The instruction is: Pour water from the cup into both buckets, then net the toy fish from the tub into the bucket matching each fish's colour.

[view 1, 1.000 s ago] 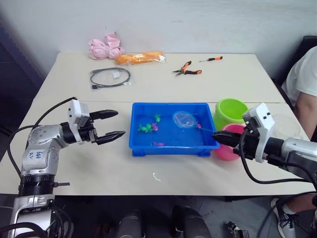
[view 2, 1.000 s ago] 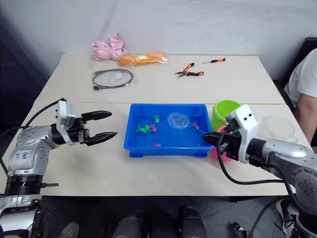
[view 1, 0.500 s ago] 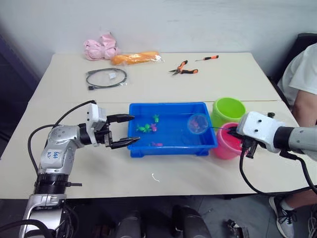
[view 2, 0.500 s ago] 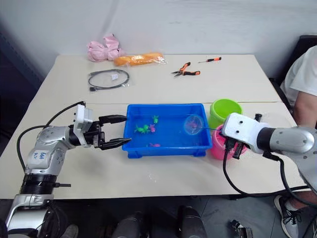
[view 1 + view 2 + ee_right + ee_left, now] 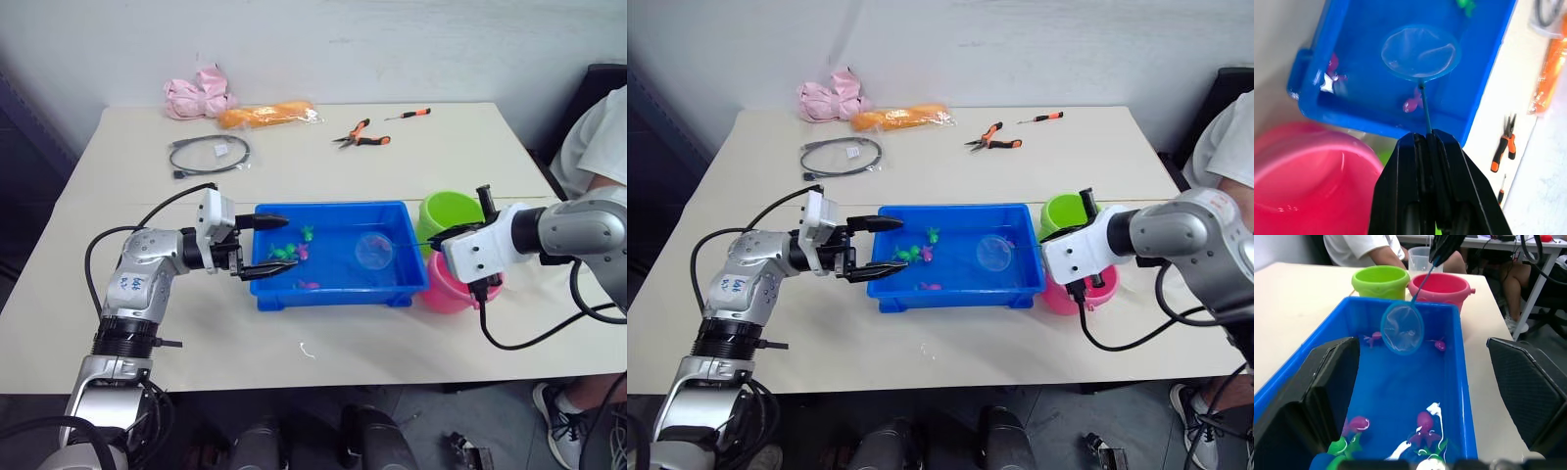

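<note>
Left gripper (image 5: 271,243) is hanging at the tub's (image 5: 335,294) left rim, fingers spread wide, gripping nothing. Tub is the landmark: green and magenta fish (image 5: 1424,423) are clustering inside near its left end, more magenta ones (image 5: 1439,344) are lying toward its right end. Net (image 5: 373,251) is hovering over the tub's right half; can't tell if there's a catch in the mesh. Green bucket (image 5: 452,215) and pink bucket (image 5: 451,290) are sitting just off the tub's right side, cup (image 5: 1420,260) beyond them. Right gripper (image 5: 1426,142) is pinching the net's handle, fingers closed on it.

Progress, judging: pink bucket looks wet inside, so pouring is probably done. Netting is underway; several fish are still waiting in the tub.
</note>
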